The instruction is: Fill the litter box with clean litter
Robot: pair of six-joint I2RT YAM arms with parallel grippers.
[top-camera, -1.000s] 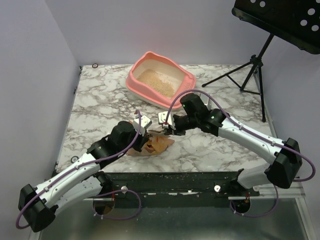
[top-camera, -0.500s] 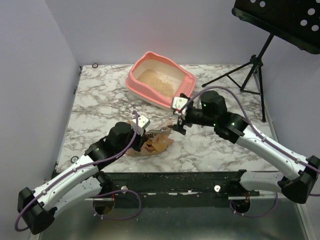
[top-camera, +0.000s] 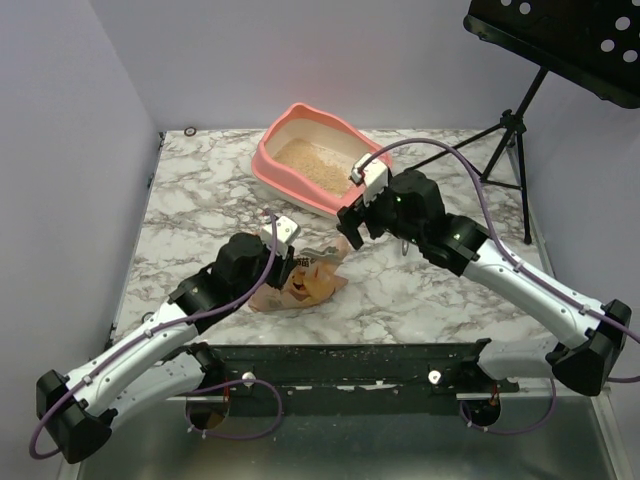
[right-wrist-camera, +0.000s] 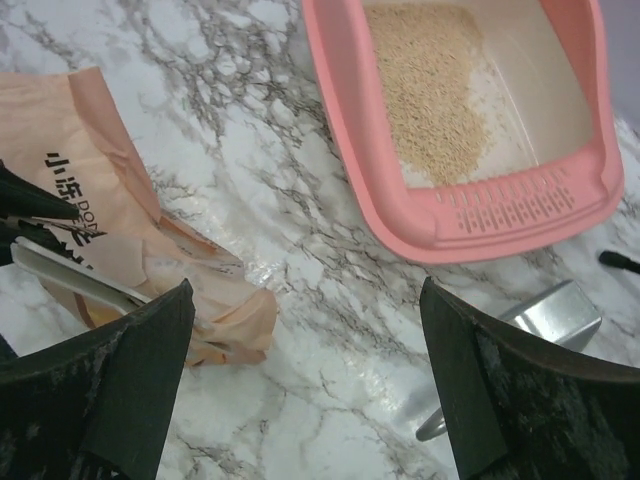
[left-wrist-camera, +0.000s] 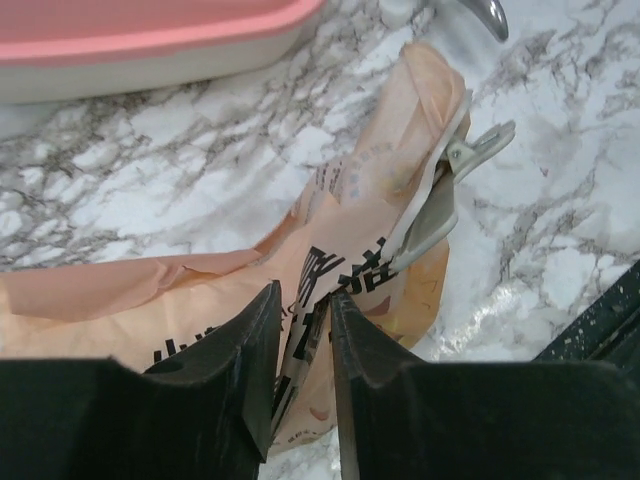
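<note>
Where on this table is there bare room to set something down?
Bare marble table lies left of the litter box, out to the left edge. Crowded: the middle, where the orange bag, left gripper, right gripper and metal scoop cluster before the box.

litter box [top-camera: 264, 166] 1 | bag [top-camera: 312, 286] 1 | scoop [right-wrist-camera: 556, 313] 1 | arms [top-camera: 150, 345] [top-camera: 520, 282] 2 | stand [top-camera: 510, 126] 1

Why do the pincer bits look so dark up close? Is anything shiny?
Left wrist view: the left pincer is close to the lens and nearly solid black; the table has a white glare patch. Right wrist view: the right pincer looks dark and grainy, while the litter box is bright and sharp.
</note>
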